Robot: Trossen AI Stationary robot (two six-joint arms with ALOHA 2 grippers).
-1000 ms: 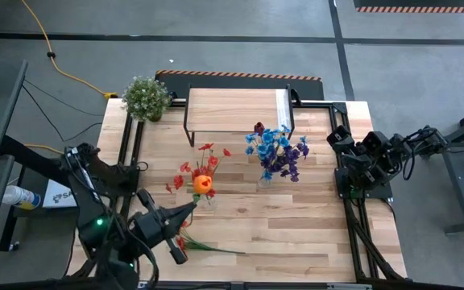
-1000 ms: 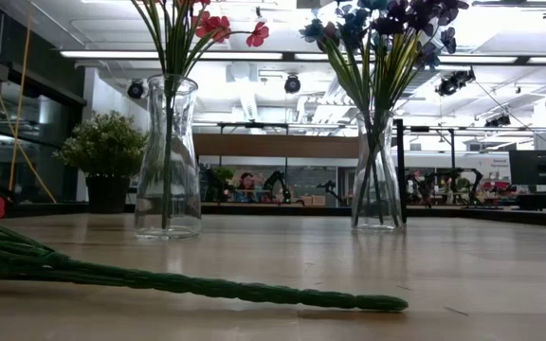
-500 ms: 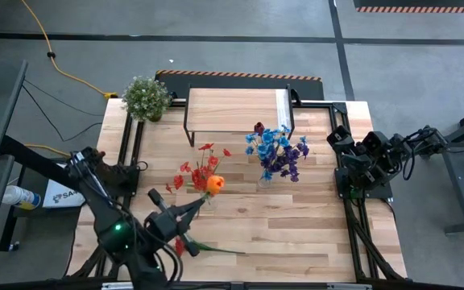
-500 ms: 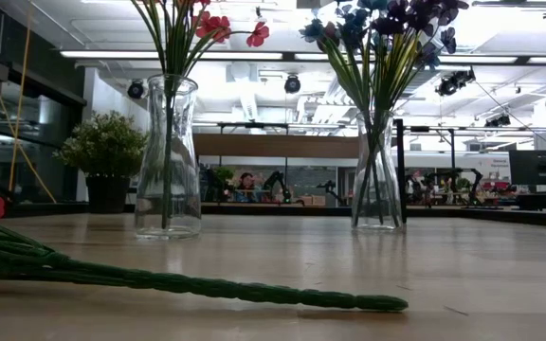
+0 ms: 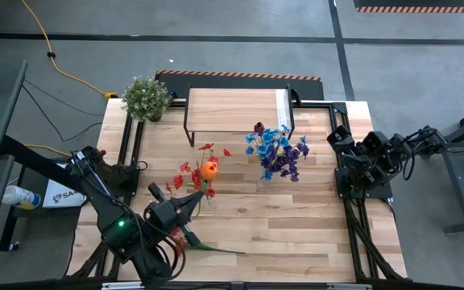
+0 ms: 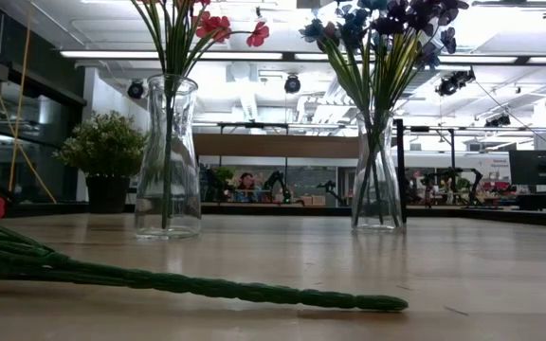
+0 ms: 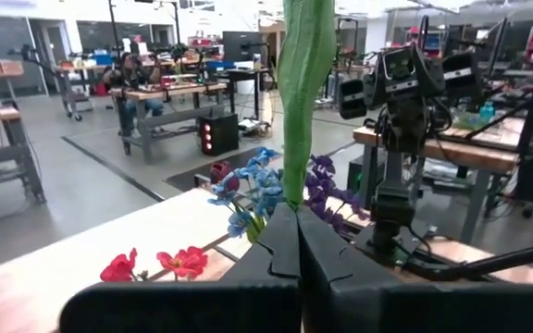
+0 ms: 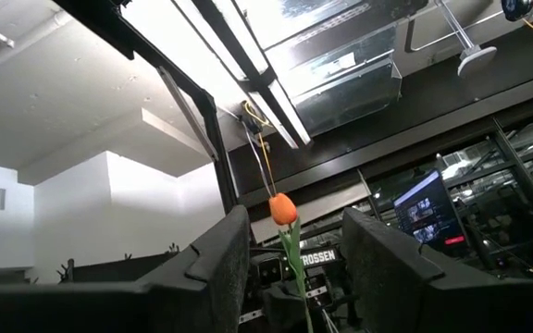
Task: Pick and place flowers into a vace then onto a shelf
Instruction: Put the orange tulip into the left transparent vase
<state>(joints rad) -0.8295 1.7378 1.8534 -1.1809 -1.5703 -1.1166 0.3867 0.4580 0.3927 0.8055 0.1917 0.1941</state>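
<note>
Wooden counter [image 5: 296, 225] seen from above: the left end effector [image 5: 185, 207], fingers pressed together on the green stem of the orange tulip [image 5: 209, 169], holds its bloom just beyond itself over the red flowers' vase [image 6: 168, 156], while the right end effector [image 5: 338, 137] rests spread, well apart, beside the shelf [image 5: 236, 109].

Grey floor [image 5: 240, 48], ceiling strip lights [image 6: 254, 55]

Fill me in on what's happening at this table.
The left hand is shut on the green stem of an orange tulip, holding it up beside the clear glass vase of red flowers. Another red flower bunch lies on the wooden table. The right hand waits at the table's edge.
</note>
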